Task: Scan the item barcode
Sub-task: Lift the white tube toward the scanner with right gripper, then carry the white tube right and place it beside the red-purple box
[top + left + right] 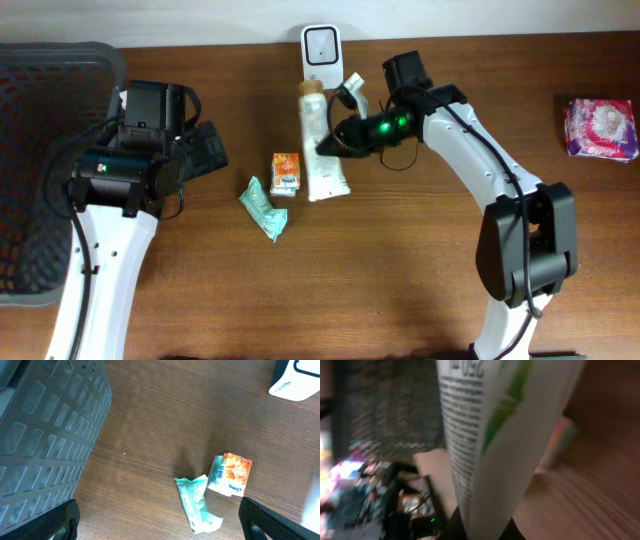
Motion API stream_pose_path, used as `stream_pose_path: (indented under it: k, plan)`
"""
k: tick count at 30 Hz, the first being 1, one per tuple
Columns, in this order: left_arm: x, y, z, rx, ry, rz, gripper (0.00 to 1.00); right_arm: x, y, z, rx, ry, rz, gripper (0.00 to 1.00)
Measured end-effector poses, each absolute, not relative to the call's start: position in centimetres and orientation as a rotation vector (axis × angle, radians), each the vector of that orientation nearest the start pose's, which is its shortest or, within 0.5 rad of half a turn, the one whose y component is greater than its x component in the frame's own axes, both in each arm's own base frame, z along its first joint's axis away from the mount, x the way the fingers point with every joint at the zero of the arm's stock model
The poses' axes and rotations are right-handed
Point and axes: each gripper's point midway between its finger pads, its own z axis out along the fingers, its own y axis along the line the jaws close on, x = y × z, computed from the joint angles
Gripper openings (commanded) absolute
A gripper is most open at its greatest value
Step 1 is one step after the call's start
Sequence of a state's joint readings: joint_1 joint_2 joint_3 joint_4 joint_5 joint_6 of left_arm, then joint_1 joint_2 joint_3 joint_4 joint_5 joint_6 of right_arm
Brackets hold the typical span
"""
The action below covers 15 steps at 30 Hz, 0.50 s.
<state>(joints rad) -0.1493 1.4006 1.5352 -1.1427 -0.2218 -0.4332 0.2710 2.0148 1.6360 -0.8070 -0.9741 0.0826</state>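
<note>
Slip risk: white plastic tube with green print (325, 180) pinched by right gripper (330, 147), at 6 o'clock of white box scanner (322, 48); could pivot, hiding barcode. Left gripper (205, 150) spread, empty.

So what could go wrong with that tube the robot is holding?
The tube is long and the right gripper pinches it at one spot, so it might slip or swing. Its capped end is close to the box and could bump it. The barcode might not face the scanner.
</note>
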Motion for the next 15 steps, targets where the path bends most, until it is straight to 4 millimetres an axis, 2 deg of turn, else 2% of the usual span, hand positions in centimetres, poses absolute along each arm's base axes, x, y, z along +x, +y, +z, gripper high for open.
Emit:
stream_pose_path:
  k: [1,2,3,4,5,8,9,10,11,13,15]
  plan:
    - [34.1,-1.3,26.2,-0.44,2.503,0.06,0.99,39.6,24.0,13.6,-0.38,2.704,1.248,0.04]
    - [34.1,-1.3,26.2,-0.44,2.503,0.06,0.99,39.7,22.6,12.2,-0.305,2.794,1.098,0.04]
    - [34.1,-1.3,26.2,-0.44,2.502,0.06,0.99,39.3,19.2,9.7,-0.162,2.955,0.776,0.04]
    - [34.1,-1.3,26.2,-0.44,2.504,0.06,0.99,38.9,16.1,8.3,-0.071,3.039,0.502,0.04]
    - [34.1,-1.3,26.2,-0.441,2.504,0.06,0.99,38.2,12.9,7.5,0.012,3.093,0.221,0.04]
    - [34.1,-1.3,26.2,-0.44,2.503,0.06,0.99,38.6,6.8,7.5,0.162,3.029,-0.297,0.04]
    - [34.1,-1.3,26.2,-0.44,2.503,0.06,0.99,38.6,5.5,7.4,0.195,2.997,-0.405,0.04]
    - [34.1,-1.3,26.2,-0.44,2.503,0.06,0.99,38.4,4.5,7.0,0.212,2.98,-0.489,0.12]
    - [34.1,-1.3,26.2,-0.44,2.503,0.06,0.99,37.7,3.5,5.8,0.216,2.992,-0.583,0.14]
    - [34.1,-1.3,26.2,-0.44,2.503,0.06,0.99,37.4,3.3,4.5,0.22,3.013,-0.618,0.18]
    - [34.1,-1.3,26.2,-0.44,2.503,0.06,0.99,37.9,4.2,4.2,0.233,3.003,-0.559,0.25]
